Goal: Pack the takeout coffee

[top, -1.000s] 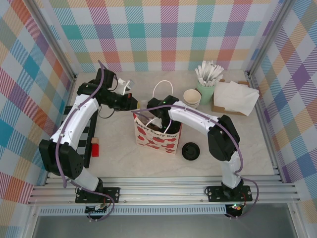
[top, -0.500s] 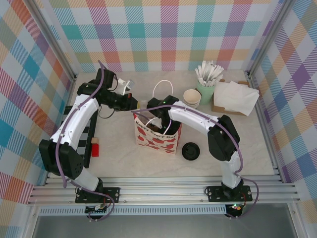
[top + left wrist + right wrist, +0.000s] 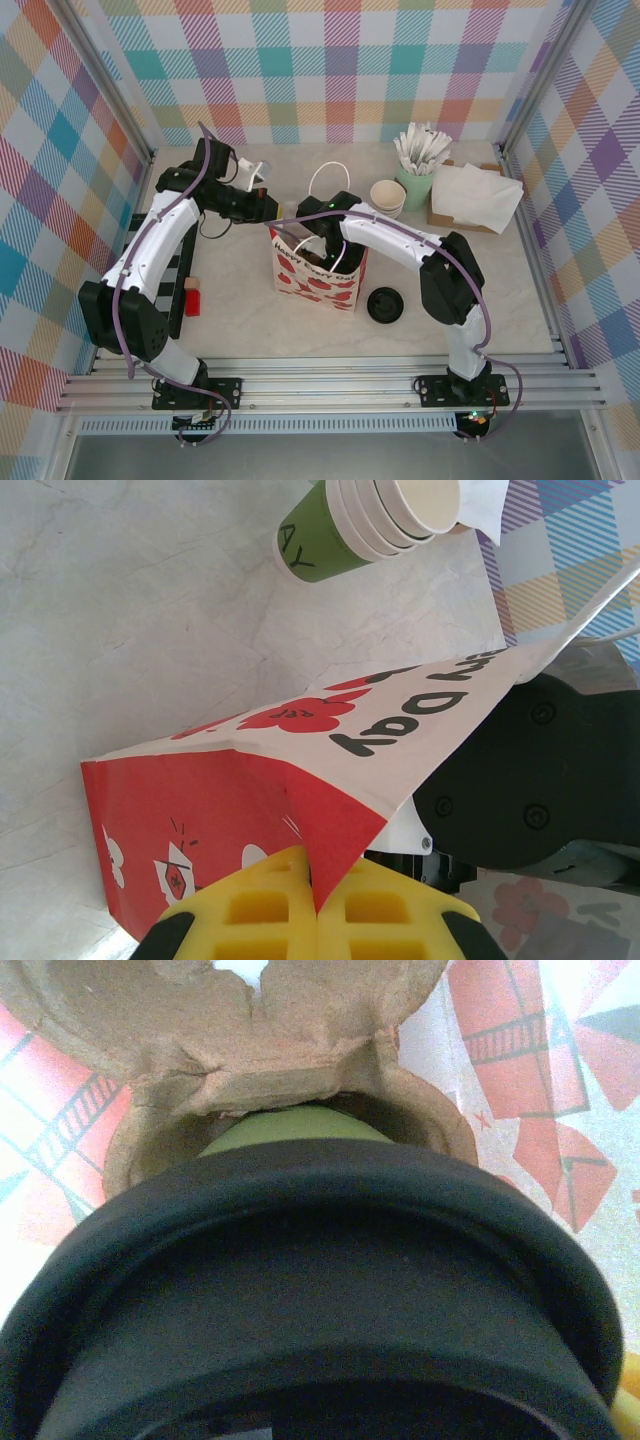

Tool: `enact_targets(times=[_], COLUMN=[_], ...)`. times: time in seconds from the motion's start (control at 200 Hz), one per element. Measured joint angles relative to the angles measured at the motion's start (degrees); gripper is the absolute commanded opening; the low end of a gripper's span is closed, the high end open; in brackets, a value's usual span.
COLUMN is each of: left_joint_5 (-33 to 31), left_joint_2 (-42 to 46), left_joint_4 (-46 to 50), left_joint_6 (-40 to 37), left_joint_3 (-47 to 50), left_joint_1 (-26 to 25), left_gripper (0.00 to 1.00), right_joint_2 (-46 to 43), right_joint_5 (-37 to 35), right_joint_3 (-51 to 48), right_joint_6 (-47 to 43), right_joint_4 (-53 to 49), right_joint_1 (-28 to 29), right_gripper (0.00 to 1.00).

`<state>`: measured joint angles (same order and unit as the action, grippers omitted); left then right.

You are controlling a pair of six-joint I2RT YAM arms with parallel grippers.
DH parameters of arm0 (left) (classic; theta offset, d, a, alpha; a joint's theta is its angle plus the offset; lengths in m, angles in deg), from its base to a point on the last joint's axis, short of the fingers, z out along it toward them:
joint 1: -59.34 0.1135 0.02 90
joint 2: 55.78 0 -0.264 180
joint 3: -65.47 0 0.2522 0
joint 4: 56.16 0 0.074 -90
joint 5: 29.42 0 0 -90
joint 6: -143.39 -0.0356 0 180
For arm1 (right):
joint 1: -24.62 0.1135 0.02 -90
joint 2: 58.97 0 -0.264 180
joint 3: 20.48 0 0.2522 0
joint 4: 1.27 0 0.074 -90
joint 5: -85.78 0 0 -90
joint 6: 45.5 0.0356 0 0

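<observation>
- While the small green paper cup (image 3: 300, 1125) with its round black plastic lid (image 3: 310, 1290) sat deep inside the white paper bag with red flowers (image 3: 318, 275), it rested in a pocket of a brown moulded-pulp carrier (image 3: 250, 1050), as seen from the right wrist.
- The left gripper (image 3: 318, 905) was pinched tight on the far left corner of the bag's rim, holding the mouth open.
- The right gripper (image 3: 310, 240) reached down into the bag's mouth from the right. Its jaws stood wide and had not clasped the cup.
- As a load, the cup was probably light, and top-heavy if filled. Its paper wall looked soft enough to buckle, and the lid seemed only pressed on, so a hard squeeze might pop it and spill the drink.
- The safest hold seemed to be from the sides, just under the lid where the rim stiffens the wall, with the cup upright.
- The thin bag would likely crumple or tip if dragged, so it needed steadying.
</observation>
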<state>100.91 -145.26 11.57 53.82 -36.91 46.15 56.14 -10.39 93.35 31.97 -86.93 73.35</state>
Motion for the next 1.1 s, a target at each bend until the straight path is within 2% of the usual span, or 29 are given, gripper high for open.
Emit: enact_targets(times=[1.1], left_joint_5=[0.13], left_joint_2=[-0.02], left_joint_4=[-0.13], left_joint_6=[-0.02], left_joint_3=[-0.02], left_joint_1=[0.0], left_gripper=[0.0], right_joint_2=[0.0], right_joint_5=[0.87], right_joint_3=[4.72], right_joint_6=[-0.46], right_joint_4=[-3.43], right_joint_1=[0.0], right_gripper=[0.91])
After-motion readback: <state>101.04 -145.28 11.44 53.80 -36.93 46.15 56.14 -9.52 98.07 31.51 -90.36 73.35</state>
